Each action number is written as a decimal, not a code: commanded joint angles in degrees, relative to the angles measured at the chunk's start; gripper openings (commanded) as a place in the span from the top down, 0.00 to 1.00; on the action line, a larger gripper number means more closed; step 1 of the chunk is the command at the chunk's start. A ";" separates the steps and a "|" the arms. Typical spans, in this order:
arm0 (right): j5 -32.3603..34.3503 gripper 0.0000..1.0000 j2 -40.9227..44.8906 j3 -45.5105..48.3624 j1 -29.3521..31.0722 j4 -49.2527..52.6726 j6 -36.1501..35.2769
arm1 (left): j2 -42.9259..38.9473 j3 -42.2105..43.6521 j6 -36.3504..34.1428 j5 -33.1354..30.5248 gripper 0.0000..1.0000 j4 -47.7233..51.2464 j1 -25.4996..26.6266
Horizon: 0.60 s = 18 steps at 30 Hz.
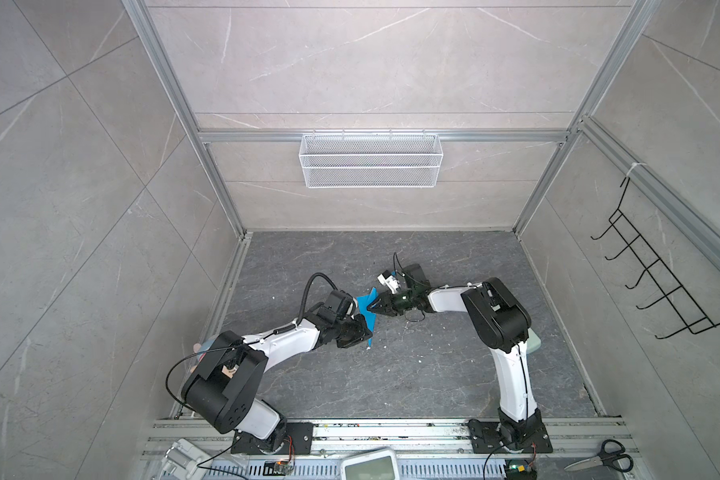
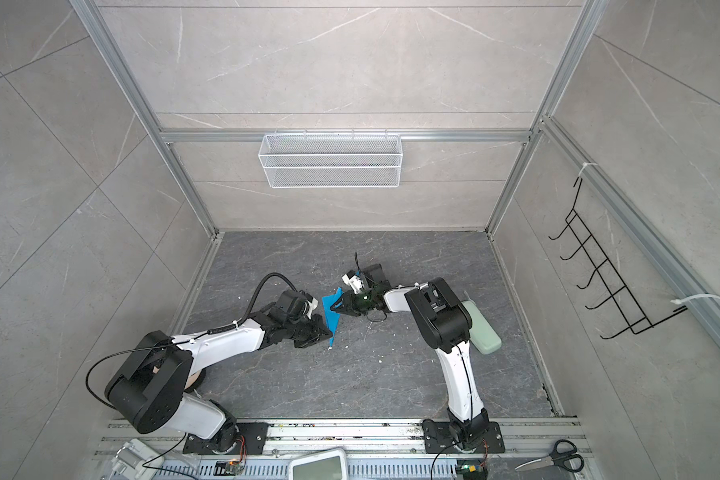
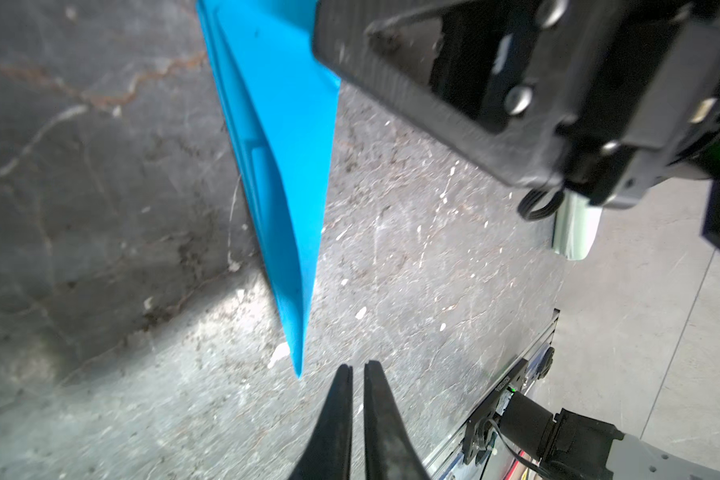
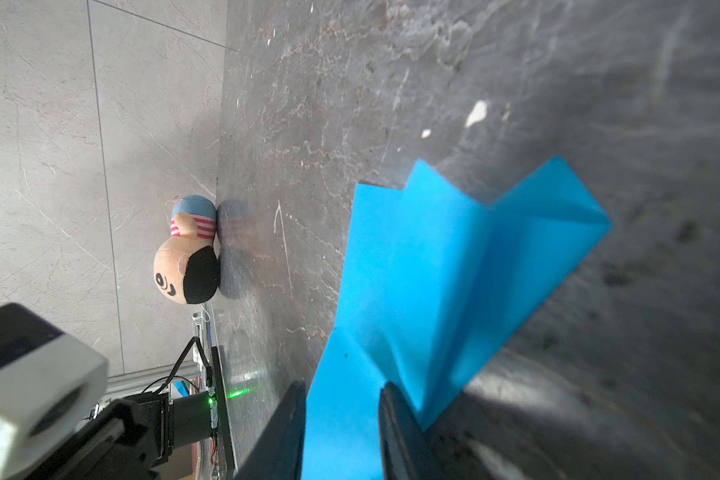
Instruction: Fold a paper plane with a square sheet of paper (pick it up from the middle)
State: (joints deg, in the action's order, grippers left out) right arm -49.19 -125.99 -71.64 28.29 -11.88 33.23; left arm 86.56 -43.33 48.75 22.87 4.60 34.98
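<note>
The paper plane [image 1: 364,301] [image 2: 332,311] is a bright sky-blue folded dart held off the dark table, near its middle in both top views. My right gripper [image 1: 369,309] [image 2: 333,308] is shut on it: in the right wrist view the blue paper [image 4: 433,270] fills the gap between the jaws of the right gripper [image 4: 341,384]. In the left wrist view the plane [image 3: 283,166] tapers to a sharp tip just beside my left gripper [image 3: 358,368]. The left jaws stand almost together with a thin slit and nothing between them. In the top views the left gripper [image 1: 367,332] [image 2: 329,333] sits by the plane's lower end.
A plush doll [image 4: 188,253] lies at the table's left edge behind the left arm. A pale green case [image 2: 481,328] lies by the right arm. A white wire basket [image 1: 371,160] hangs on the back wall and a black hook rack [image 1: 657,270] on the right wall. Scissors [image 1: 599,457] lie at the front rail.
</note>
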 commanded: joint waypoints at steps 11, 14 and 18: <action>7.31 0.65 -1.62 1.17 0.19 4.32 -0.10 | 7.72 -0.68 0.25 0.41 0.96 -2.48 -0.34; 7.18 0.65 -1.70 1.14 0.17 4.32 -0.12 | 8.26 0.06 0.58 0.12 0.97 -2.58 -0.29; 7.20 0.65 -1.67 1.20 0.18 4.30 -0.10 | 8.94 0.89 1.08 0.06 0.97 -3.10 -0.30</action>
State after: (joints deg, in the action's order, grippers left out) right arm -49.04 -125.95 -71.64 28.34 -11.84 33.23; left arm 94.70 -43.13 49.17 22.85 2.15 34.94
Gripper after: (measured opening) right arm 0.346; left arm 0.056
